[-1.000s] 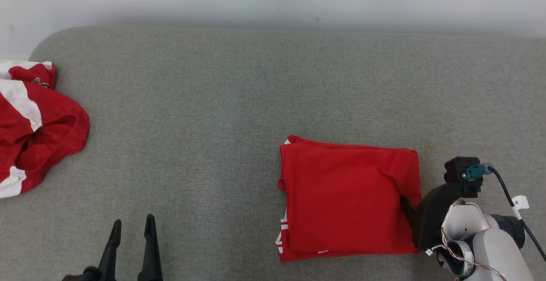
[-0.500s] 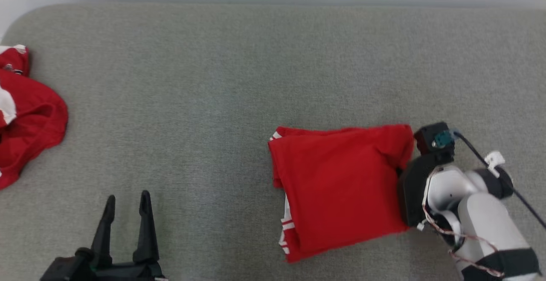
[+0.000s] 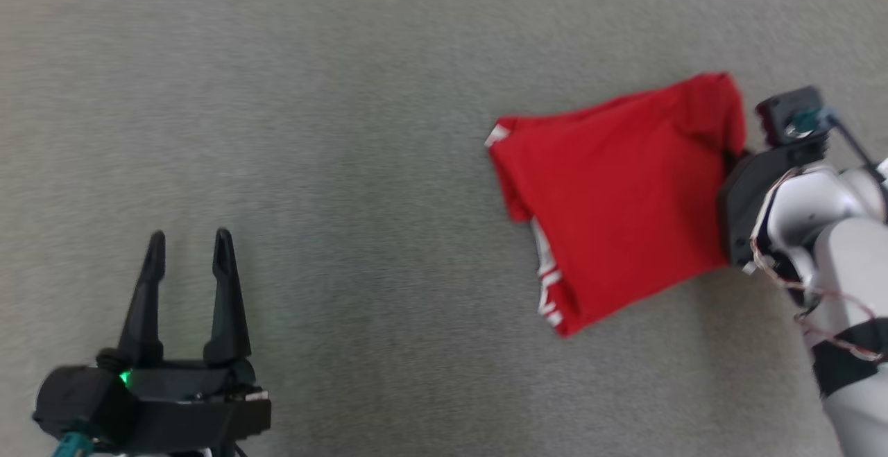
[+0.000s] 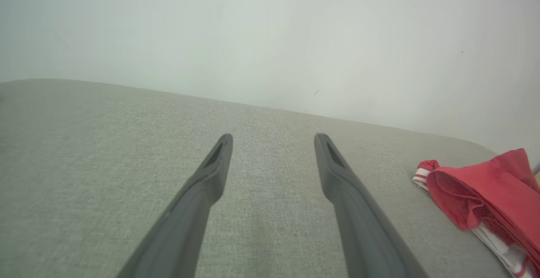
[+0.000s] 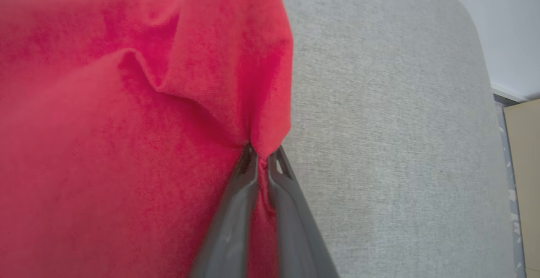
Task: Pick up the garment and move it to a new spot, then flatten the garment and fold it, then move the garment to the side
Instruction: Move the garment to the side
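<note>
Red folded fabric garment [image 3: 624, 193], white trim, upper right of frame on grey woven cushion [image 3: 333, 131]. Right gripper [image 5: 262, 160] pinched shut on its right edge; one-corner grip, so dragging may unfold layers. Left gripper [image 3: 189, 235] lower left, fingers wide, empty.

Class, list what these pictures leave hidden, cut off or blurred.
Head view: blur smears the grey cushion; the red garment hides the fingers of the right gripper.
Left wrist view: the right edge cuts off the garment.
Right wrist view: folds hide how many layers are pinched.
</note>
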Controlling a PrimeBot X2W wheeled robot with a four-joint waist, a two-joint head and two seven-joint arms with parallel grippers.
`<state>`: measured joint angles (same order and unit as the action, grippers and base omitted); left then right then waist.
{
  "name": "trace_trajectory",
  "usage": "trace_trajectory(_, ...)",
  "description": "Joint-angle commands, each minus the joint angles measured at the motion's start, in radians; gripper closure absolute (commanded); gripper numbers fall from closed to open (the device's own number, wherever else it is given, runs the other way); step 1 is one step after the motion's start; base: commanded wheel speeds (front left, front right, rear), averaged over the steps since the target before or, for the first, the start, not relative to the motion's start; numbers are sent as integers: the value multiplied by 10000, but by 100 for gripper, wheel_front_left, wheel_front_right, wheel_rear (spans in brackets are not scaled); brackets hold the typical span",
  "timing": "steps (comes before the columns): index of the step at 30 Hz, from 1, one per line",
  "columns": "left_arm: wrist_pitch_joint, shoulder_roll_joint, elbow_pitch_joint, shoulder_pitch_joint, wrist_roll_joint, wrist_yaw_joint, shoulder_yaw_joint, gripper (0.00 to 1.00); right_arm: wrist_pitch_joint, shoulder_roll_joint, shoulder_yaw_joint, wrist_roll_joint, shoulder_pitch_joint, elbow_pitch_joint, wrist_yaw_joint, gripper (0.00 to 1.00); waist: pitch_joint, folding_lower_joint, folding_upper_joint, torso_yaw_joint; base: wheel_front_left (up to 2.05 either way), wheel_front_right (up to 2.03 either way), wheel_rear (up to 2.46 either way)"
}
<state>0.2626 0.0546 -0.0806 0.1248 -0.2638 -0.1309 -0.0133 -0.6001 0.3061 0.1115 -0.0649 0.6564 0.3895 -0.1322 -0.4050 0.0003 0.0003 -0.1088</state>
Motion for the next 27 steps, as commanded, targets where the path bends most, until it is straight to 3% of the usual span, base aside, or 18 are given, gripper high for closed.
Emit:
trace_trajectory(1,30,81,-52,181,76,10,-7,0,78,80,-48,45,139,13,32,100,-816,-3,-3,-876,0,0,0)
trace_trajectory(13,31,1003,-1023,548,400,10,335,0,2010,358,-1276,1209,1852,1634,32,100,-2104,-3,-3,-2385,0,0,0)
trace_trajectory(27,1,1343,-1648,540,661,2,500,0,4376,742,-2294,3062,2738,2500,32,100,-2776,-3,-3,-2716,0,0,0)
